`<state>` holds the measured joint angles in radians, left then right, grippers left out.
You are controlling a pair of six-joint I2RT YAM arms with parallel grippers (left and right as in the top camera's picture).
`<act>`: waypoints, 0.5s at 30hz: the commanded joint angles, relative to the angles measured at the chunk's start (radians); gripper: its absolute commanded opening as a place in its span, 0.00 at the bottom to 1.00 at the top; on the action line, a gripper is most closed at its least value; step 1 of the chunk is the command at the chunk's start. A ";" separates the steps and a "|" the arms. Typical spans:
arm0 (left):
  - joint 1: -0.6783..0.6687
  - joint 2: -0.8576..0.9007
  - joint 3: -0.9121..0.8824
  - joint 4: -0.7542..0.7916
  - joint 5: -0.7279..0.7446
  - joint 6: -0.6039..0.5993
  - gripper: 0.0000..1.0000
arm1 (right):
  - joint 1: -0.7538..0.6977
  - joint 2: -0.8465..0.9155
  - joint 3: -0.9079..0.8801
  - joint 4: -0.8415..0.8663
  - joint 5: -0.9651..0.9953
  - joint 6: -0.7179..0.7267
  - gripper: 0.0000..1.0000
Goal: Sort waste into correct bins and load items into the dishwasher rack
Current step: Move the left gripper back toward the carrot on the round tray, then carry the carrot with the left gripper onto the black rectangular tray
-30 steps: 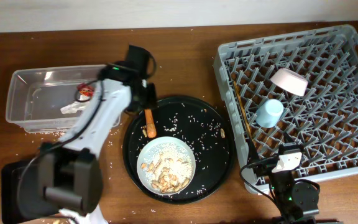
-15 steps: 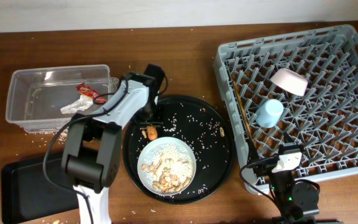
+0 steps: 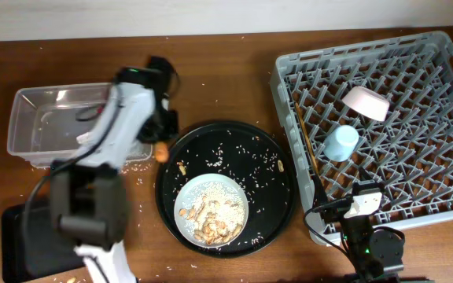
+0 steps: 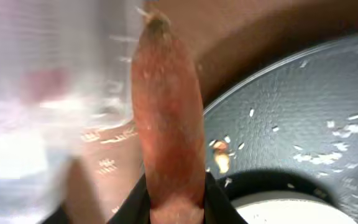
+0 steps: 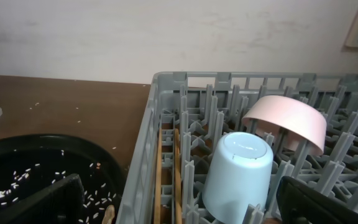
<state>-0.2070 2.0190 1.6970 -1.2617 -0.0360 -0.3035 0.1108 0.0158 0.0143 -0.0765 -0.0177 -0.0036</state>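
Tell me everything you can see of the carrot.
The carrot is a smooth orange-brown root, tapered, with a pale ragged stub at its far end. The left gripper clamps its near end from both sides, so it points away from the wrist camera. From overhead only a small orange bit shows under the gripper, above the table between the clear tub and the round black tray. Nothing else seems to touch it.

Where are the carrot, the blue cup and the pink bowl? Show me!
carrot (image 4: 169, 124), left wrist view, middle of its body.
light-blue cup (image 5: 237, 179), right wrist view, its side wall.
white-pink bowl (image 5: 288, 121), right wrist view, its outer side.
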 commanded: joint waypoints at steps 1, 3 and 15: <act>0.079 -0.193 0.039 -0.079 -0.017 -0.028 0.08 | -0.006 -0.008 -0.009 0.002 -0.005 0.004 0.98; 0.132 -0.242 0.039 -0.165 -0.026 -0.065 0.07 | -0.006 -0.008 -0.009 0.002 -0.005 0.004 0.98; 0.510 -0.565 -0.420 -0.146 -0.028 -0.307 0.01 | -0.006 -0.008 -0.009 0.002 -0.005 0.004 0.98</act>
<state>0.2207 1.5616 1.4170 -1.4532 -0.0860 -0.4976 0.1108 0.0158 0.0143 -0.0753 -0.0181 -0.0036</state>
